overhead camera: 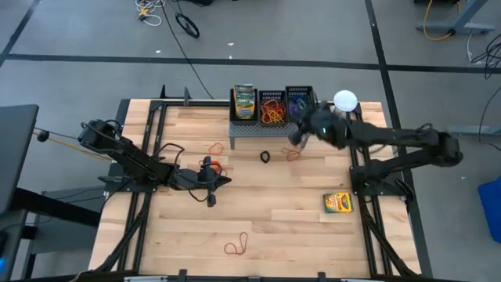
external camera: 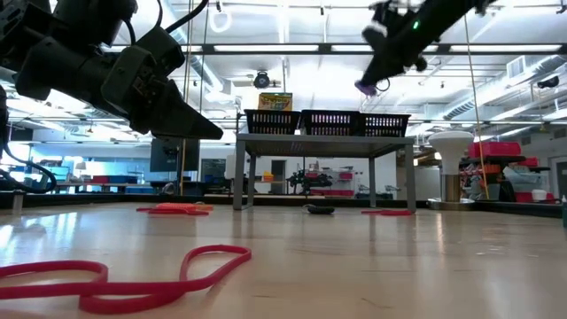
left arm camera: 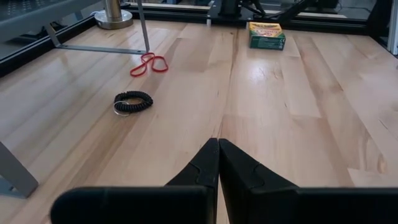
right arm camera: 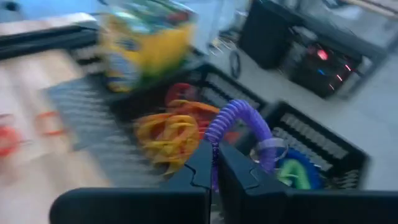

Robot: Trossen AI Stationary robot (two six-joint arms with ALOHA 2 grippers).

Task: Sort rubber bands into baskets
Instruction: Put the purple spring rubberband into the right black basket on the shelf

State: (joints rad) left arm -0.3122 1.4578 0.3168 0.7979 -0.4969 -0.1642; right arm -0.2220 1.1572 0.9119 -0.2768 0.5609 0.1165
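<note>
Purple coiled band (right arm camera: pixel 239 124) is pinched in the closed right gripper (right arm camera: pixel 214 163), raised above the baskets. The basket of blue bands (right arm camera: pixel 311 163) lies just beyond the fingertips, the orange-filled basket (right arm camera: pixel 165 134) beside them. Centre over the blue one, lower inside its rim, then release. Left gripper (left arm camera: pixel 217 152) waits closed, empty, over the table.

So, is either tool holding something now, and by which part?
The right tool pinches a purple coiled band at one end of its loop, above the baskets. The left tool is shut on nothing.
</note>
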